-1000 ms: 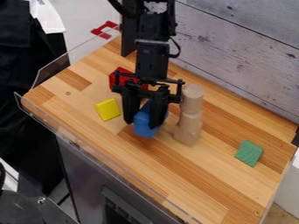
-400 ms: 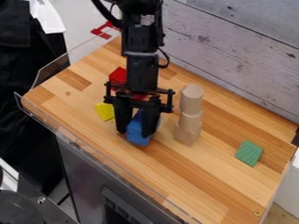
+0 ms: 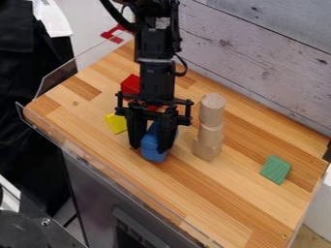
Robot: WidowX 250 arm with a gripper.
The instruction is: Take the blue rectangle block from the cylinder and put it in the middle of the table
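W/ the tool (image 3: 149, 147) clamped on the blue block (image 3: 153, 151) near the bench (image 3: 194, 193) ctr, apart from the wooden stack (image 3: 211, 121), best seat its base flat, then release slowly & lift straight up w/o nudging either.

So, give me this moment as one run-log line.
pincer low at blue block, grip unclear | wooden stack upright, apart | yellow block image-left | red block partly behind arm | green block image-right
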